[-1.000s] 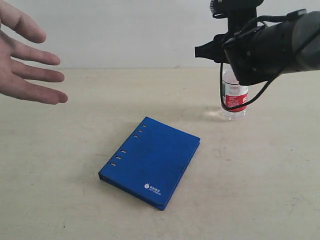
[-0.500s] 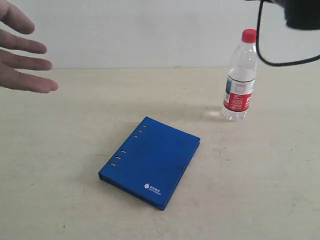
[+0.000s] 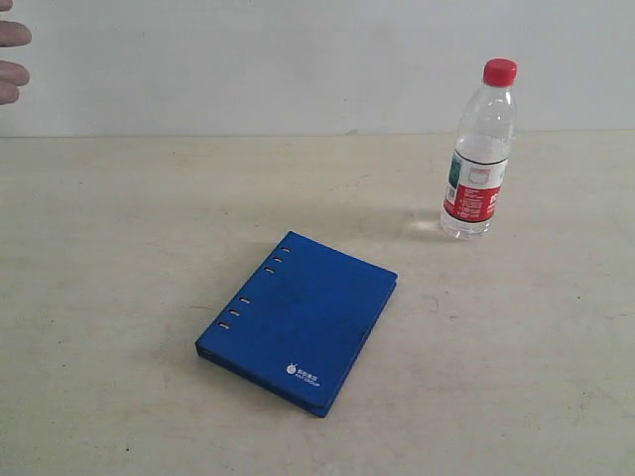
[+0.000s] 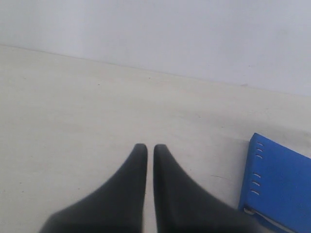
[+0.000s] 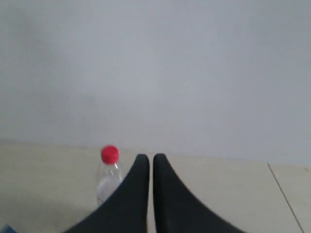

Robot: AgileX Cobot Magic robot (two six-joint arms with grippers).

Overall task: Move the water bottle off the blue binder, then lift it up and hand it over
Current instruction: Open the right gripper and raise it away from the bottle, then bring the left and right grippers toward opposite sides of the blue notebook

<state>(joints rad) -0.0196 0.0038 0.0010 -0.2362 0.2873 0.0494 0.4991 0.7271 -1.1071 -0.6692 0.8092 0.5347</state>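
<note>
The water bottle [image 3: 478, 149] stands upright on the table at the back right, red cap on top, apart from the blue binder [image 3: 298, 319], which lies flat in the middle. No arm shows in the exterior view. My left gripper [image 4: 150, 148] is shut with nothing in it, low over bare table, with the binder's spine edge [image 4: 272, 177] off to one side. Shut and holding nothing as well, my right gripper [image 5: 149, 158] sits well back from the bottle [image 5: 108, 174], whose lower part its fingers hide.
A person's fingertips [image 3: 10, 59] show at the far left edge of the exterior view. A plain white wall [image 3: 298, 59] runs behind the beige table [image 3: 119, 297].
My right arm has drawn up and out of the exterior view, leaving the bottle standing alone. The person's hand has pulled back to the left edge.
</note>
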